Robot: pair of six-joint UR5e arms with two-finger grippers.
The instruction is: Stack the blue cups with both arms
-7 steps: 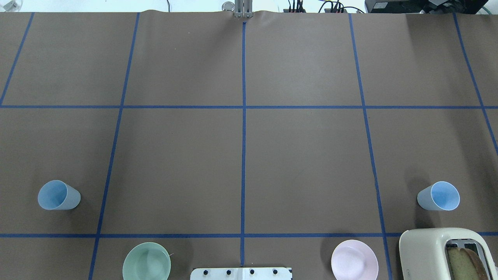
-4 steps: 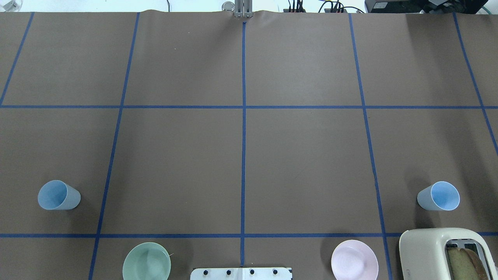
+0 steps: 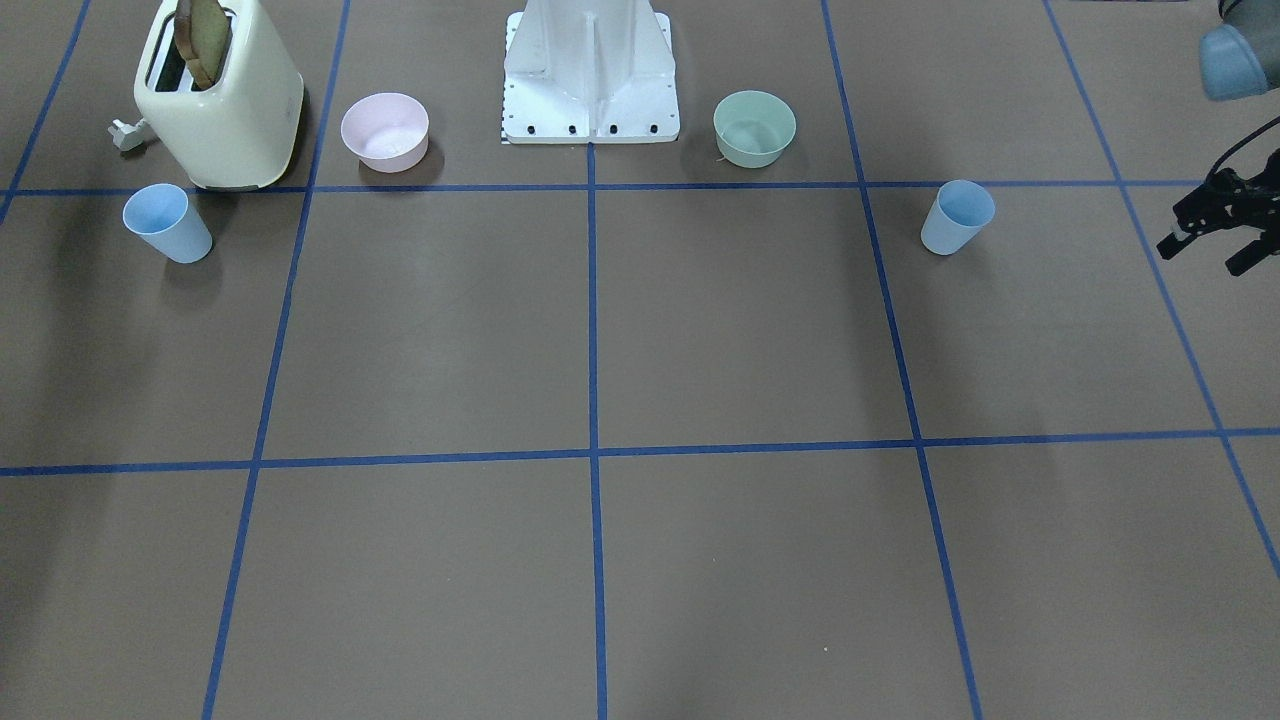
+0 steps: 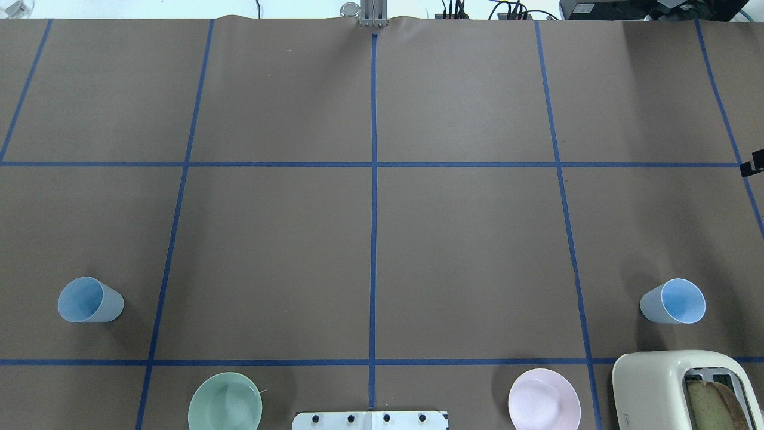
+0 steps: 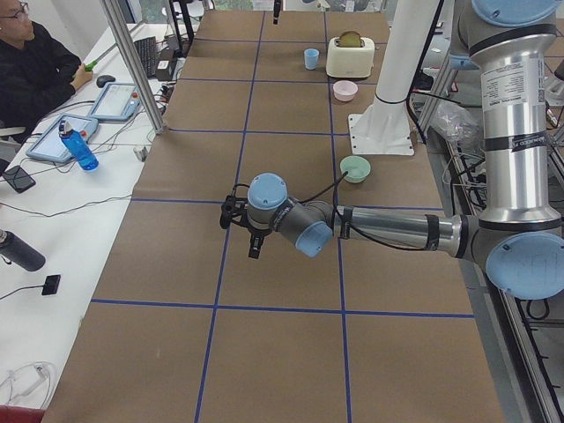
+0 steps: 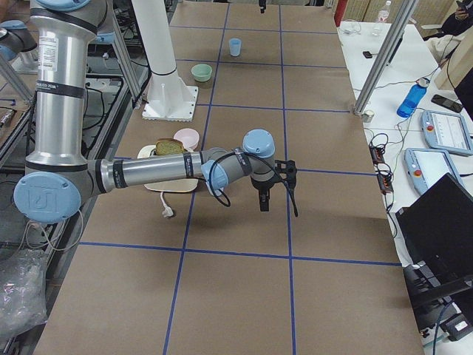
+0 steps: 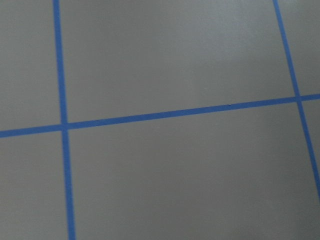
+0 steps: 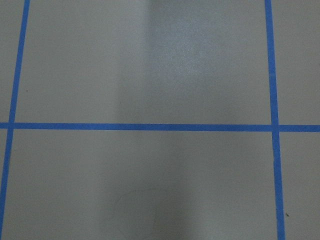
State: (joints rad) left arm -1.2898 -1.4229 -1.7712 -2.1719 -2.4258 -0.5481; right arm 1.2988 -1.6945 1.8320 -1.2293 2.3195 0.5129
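Note:
Two pale-blue cups stand upright on the brown table. One cup [image 4: 89, 300] [image 3: 957, 217] is on my left side. The other cup [image 4: 673, 301] [image 3: 168, 222] is on my right side, by the toaster. My left gripper [image 3: 1200, 258] hangs at the front-facing view's right edge, well outboard of the left cup, its fingers apart and empty; it also shows in the left side view [image 5: 240, 236]. Of my right gripper only a black tip [image 4: 753, 162] shows at the overhead view's right edge, and I cannot tell its state. Both wrist views show only table and tape.
A cream toaster [image 4: 680, 388] with bread in a slot stands at the near right. A pink bowl [image 4: 544, 399] and a green bowl [image 4: 225, 401] flank the white pedestal base [image 4: 370, 420]. Blue tape lines grid the table. An operator sits at the side desk [image 5: 35, 70].
A black tip of my right gripper has come into the overhead view at its right edge. The cups and bowls have not moved.

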